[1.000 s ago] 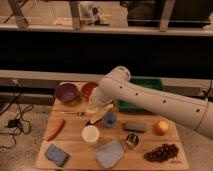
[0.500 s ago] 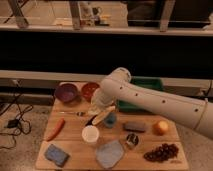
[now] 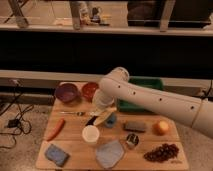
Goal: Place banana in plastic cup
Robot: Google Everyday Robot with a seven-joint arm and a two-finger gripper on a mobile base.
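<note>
Over the tabletop (image 3: pixel 75 146), the gripper (image 3: pixel 103 109) clamps the banana (image 3: pixel 103 118) in closed jaws. It slants down-left, tip just behind the plastic cup (image 3: pixel 90 134).

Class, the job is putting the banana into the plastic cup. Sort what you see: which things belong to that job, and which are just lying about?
Belongs to the job: pale yellow curved banana; white plastic cup; the robot's hand, shut on the banana just behind the cup.

Lying about: orange-red carrot; purple bowl; red bowl; green tray; round orange fruit; dark grapes.
</note>
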